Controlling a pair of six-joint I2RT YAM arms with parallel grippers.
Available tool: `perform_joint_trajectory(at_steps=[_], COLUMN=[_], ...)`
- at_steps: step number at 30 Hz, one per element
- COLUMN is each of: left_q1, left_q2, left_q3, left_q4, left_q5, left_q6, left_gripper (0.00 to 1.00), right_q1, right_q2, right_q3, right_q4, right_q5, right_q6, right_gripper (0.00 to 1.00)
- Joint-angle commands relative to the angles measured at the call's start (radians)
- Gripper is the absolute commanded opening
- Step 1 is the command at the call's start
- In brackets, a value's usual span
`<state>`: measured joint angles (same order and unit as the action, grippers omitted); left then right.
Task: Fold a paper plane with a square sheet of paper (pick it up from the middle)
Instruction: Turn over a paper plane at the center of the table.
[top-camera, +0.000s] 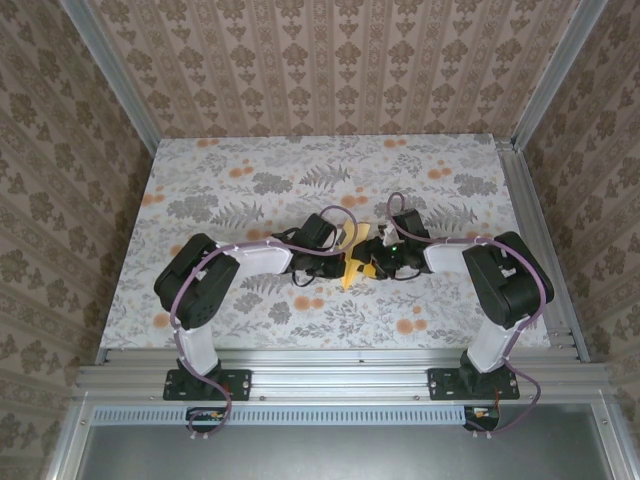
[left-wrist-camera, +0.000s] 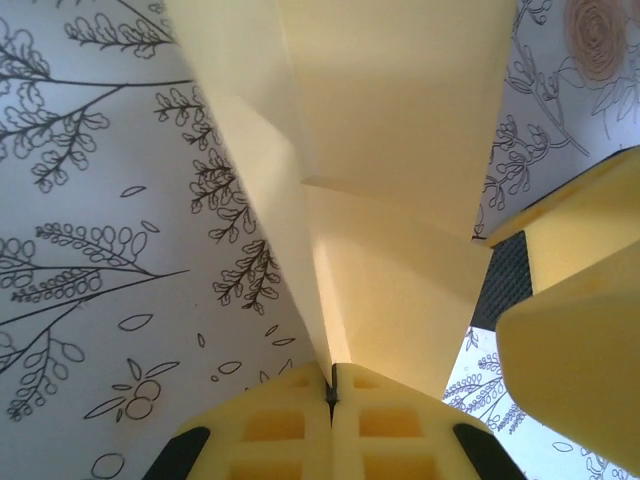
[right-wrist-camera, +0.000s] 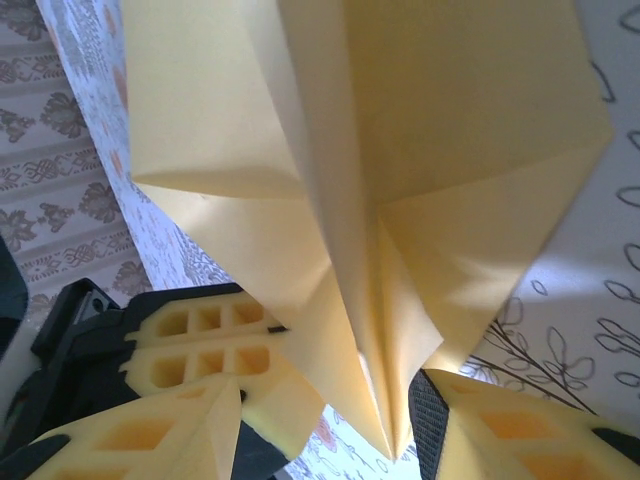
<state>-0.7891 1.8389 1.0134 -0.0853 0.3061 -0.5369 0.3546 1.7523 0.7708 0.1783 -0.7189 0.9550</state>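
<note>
Left pincer (left-wrist-camera: 331, 388) is clamped on the folded paper plane (left-wrist-camera: 400, 150), while right pincer (right-wrist-camera: 335, 405) stands half-open astride its tip.

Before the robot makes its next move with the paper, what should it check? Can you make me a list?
1. Left tool pinching the folded yellow paper: ok, its pads are shut on a folded edge.
2. Right tool gripping the paper: not ok, its pads stand apart with a gap beside the paper.
3. Paper between the right tool's pads: ok, its pointed end sits there.
4. Paper free of tears: ok on the sides shown.
5. Paper lifted off the flowery table: cannot tell.
</note>
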Motion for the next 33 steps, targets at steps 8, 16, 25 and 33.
perform_joint_trajectory(at_steps=[8,16,25,33], left_q1=[0.020,0.031,0.049,0.053], left_q2=[-0.041,-0.059,-0.062,-0.054], left_q3=[-0.034,-0.073,-0.111,-0.113], left_q4=[0.073,0.163,0.241,0.254], left_q5=[0.052,0.099,0.146,0.153], left_q6=[-0.049,-0.112,-0.165,-0.171], left_gripper=[0.04,0.04,0.04,0.05], right_q1=[0.018,0.030,0.037,0.049], right_q2=[0.033,0.051,0.066,0.094], right_q3=[0.049,0.093,0.111,0.127], right_q4=[-0.012,-0.106,-0.127,-0.101], right_q5=[0.000,0.057,0.080,0.080], right_q6=[-0.008,-0.074,-0.096,-0.080], right_gripper=[0.49,0.38,0.32,0.23])
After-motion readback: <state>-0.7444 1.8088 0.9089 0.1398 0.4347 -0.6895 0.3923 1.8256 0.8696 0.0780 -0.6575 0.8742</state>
